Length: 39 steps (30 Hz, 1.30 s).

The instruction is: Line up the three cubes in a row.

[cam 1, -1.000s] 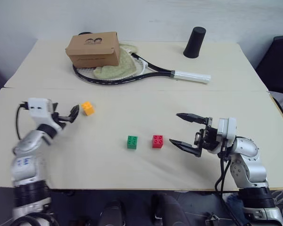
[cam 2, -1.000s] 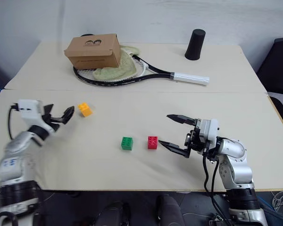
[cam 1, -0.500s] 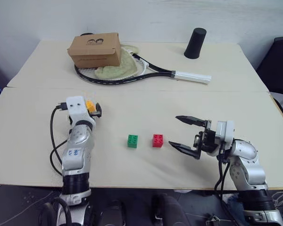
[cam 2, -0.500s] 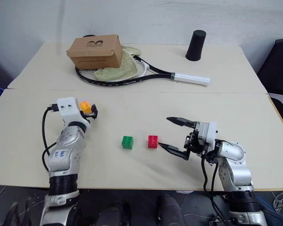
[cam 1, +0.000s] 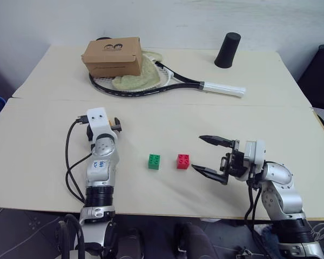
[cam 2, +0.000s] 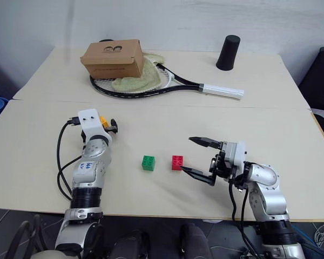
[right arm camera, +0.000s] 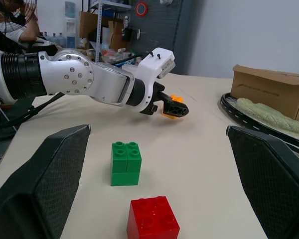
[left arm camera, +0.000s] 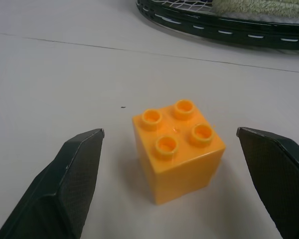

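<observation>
While the scene is read from the head views: a pale table (cam 1: 38, 162) is seen from above, with two robot arms reaching over its near edge.

Key relation: the orange cube (left arm camera: 178, 148) is seen standing studs-up on the table, between the two fingers of the left gripper (left arm camera: 174, 194) and apart from both, just ahead of the wrist.

Left gripper state: the fingers are spread wide and nothing is held; a gap is left on each side of the orange cube.

Orange cube, place: it is set on the robot's left, farther back than the other two cubes and well apart from them; in the head views it is mostly hidden behind the left gripper.

Green cube (cam 1: 154, 161) and red cube (cam 1: 182, 161): they are placed side by side near the table's middle, close but not touching, the red one on the robot's right.

Right gripper (cam 1: 209, 157): it is held wide open and empty, pointing toward the red cube, just beside it.

Nearer arm: the left arm is nearer the orange cube; the right is nearer the red and green pair.

Likely next move: a closing of the left fingers on the orange cube is judged to be called for.

Change from a second ago: the left gripper has been swung in from the robot's far left, where it was beside the orange cube, to straddle it. The right gripper has stayed in place.
</observation>
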Each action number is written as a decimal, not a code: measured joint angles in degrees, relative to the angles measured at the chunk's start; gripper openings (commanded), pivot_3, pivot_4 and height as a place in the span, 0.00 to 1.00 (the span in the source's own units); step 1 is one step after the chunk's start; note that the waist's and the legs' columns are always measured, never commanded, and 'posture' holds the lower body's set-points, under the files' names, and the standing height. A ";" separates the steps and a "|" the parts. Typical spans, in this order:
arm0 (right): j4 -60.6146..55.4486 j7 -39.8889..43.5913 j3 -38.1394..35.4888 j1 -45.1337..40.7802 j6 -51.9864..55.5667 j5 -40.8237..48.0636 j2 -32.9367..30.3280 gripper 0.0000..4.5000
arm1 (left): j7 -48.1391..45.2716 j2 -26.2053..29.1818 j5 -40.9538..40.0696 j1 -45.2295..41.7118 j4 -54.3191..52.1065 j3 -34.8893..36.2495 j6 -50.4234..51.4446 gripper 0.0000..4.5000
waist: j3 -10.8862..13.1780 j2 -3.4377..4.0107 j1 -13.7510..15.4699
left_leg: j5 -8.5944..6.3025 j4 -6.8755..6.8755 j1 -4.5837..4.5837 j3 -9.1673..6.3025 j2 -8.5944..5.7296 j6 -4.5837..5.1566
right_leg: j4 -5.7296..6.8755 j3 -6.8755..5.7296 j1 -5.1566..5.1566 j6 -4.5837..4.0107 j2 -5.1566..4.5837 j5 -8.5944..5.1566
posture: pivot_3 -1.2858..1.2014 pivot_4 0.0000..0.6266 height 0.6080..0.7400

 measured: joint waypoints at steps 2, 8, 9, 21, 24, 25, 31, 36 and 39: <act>-0.01 -0.14 0.00 0.28 0.00 0.00 0.00 1.00 | -0.03 -0.02 0.06 -0.04 0.58 -0.03 -0.14 0.91 | 0.00 0.00 -0.02 | 0.00 0.00 -0.01 0.00 0.01 0.00 | 0.00 -0.11 0.00 0.00 0.00 0.00 | 0.52 0.24 1.00; -0.01 -0.29 0.00 0.93 -0.03 -0.04 0.00 1.00 | -0.07 0.11 0.16 -0.16 0.88 0.01 -1.24 0.54 | 0.00 0.00 0.00 | 0.00 0.00 -0.01 0.00 0.01 0.00 | 0.00 -0.20 0.00 0.00 -0.01 0.00 | 0.52 0.24 1.00; -0.01 -0.29 0.00 0.92 -0.05 -0.11 0.00 1.00 | -0.12 0.23 0.17 -0.16 1.06 0.02 -1.62 0.47 | 0.00 0.00 0.00 | 0.00 0.00 -0.01 0.00 0.01 0.00 | 0.00 -0.22 0.00 0.00 -0.01 0.00 | 0.52 0.24 1.00; 0.28 -0.27 0.17 1.06 -0.29 -0.60 0.26 1.00 | -17.34 8.50 -8.22 4.69 -3.45 2.35 -4.62 0.34 | 0.00 0.00 -0.21 | 0.03 -0.01 -0.02 0.00 0.06 -0.06 | 0.05 -0.25 -0.04 -0.02 0.02 -0.01 | 0.52 0.24 1.00; 0.47 -0.05 0.13 1.22 -0.30 -0.57 0.24 1.00 | -38.34 19.07 -19.21 6.54 -7.56 4.18 -3.97 0.34 | 0.00 0.01 -0.33 | 0.05 -0.03 -0.02 0.01 0.08 -0.11 | 0.06 -0.27 -0.06 -0.07 0.05 -0.04 | 0.52 0.24 1.00; 0.53 0.18 0.07 1.30 -0.29 -0.56 0.17 1.00 | -46.06 23.26 -22.49 7.25 -8.84 4.58 -3.75 0.34 | 0.01 0.03 -0.34 | 0.04 -0.04 0.00 0.01 0.07 -0.12 | 0.06 -0.27 -0.06 -0.09 0.05 -0.05 | 0.52 0.24 1.00; 1.03 1.88 -0.22 1.50 -0.22 -0.35 -1.12 1.00 | -86.20 42.53 -29.86 12.70 -8.82 -0.28 -6.69 0.34 | 0.03 0.10 -0.14 | 0.02 -0.05 -0.02 -0.03 0.04 -0.10 | -0.02 -0.28 -0.03 -0.12 0.04 -0.07 | 0.52 0.24 1.00; 0.33 4.52 -1.17 1.34 1.04 1.38 -4.81 1.00 | -104.67 45.42 -20.26 3.46 7.11 -11.66 -23.66 0.34 | 0.05 0.12 0.05 | -0.04 -0.03 -0.08 -0.03 -0.03 0.05 | -0.03 -0.35 -0.03 -0.12 0.13 -0.07 | 0.52 0.24 1.00; 0.08 5.37 -1.60 1.45 1.41 1.58 -6.19 1.00 | -107.80 41.11 -16.67 -2.75 17.38 -15.89 -32.09 0.34 | 0.05 0.12 0.04 | -0.04 0.03 -0.12 0.00 -0.06 0.06 | -0.05 -0.32 -0.05 -0.09 0.32 -0.06 | 0.52 0.24 1.00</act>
